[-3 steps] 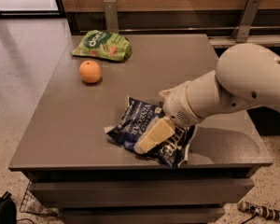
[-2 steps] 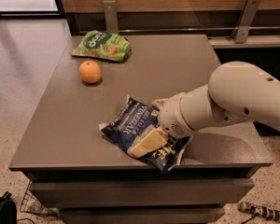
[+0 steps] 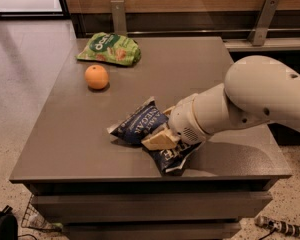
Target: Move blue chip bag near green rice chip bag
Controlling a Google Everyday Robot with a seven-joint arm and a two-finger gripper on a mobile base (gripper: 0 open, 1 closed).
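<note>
The blue chip bag point(image 3: 138, 124) lies crumpled near the front middle of the grey table point(image 3: 190, 69). My gripper point(image 3: 159, 140) reaches in from the right and is shut on the bag's middle, with one cream finger across the foil. The bag's lower end folds under the gripper. The green rice chip bag point(image 3: 110, 49) lies flat at the table's far left corner, well apart from the blue bag.
An orange point(image 3: 96, 77) sits between the two bags, just in front of the green one. My white arm point(image 3: 260, 99) covers the table's right side. A wooden wall with metal brackets point(image 3: 262, 19) runs behind the table.
My gripper and arm have shifted left and slightly forward. The blue bag has moved with it and is more crumpled around the finger.
</note>
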